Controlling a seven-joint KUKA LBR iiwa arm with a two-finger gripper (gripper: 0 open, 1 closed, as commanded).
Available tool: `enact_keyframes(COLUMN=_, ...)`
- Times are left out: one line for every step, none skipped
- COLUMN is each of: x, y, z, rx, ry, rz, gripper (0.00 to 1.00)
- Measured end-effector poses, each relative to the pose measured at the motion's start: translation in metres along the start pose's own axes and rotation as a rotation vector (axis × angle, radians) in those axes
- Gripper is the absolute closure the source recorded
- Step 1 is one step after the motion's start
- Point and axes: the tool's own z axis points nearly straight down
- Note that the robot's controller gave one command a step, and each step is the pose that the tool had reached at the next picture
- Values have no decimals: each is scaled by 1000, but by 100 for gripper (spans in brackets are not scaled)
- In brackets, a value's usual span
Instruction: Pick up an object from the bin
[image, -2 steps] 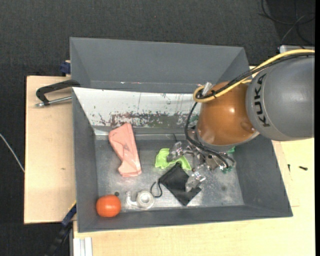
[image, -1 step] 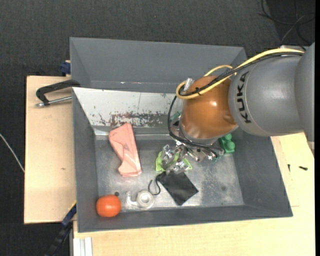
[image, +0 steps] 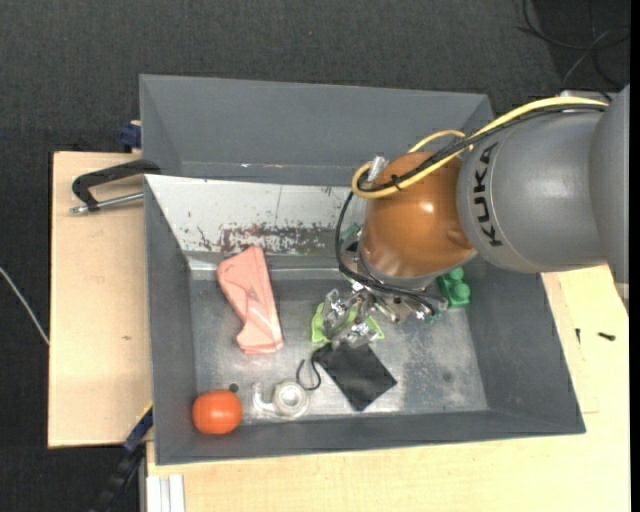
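Note:
My gripper (image: 352, 322) hangs low near the middle of the bin floor, under the orange wrist cover. Its metal fingers sit right over a light green thing (image: 322, 320), partly hidden by them. Just below lies a flat black pouch (image: 355, 376) with a thin black cord loop at its left corner. A darker green toy (image: 456, 288) peeks out from behind the wrist on the right.
A pink folded cloth (image: 251, 298) lies left of the gripper. An orange ball (image: 216, 412) rests in the front left corner, with a clear tape dispenser (image: 283, 400) beside it. The arm covers the bin's right rear.

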Motion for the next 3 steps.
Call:
enact_keyframes(x=0, y=0, z=0, rx=0, ry=1, rz=12, gripper=100)
enact_keyframes(x=3, y=2, z=-14, rx=0, ry=-1, rz=156, gripper=100)
enact_keyframes(x=12, y=3, z=-70, rx=-3, ry=5, rz=124, gripper=100)
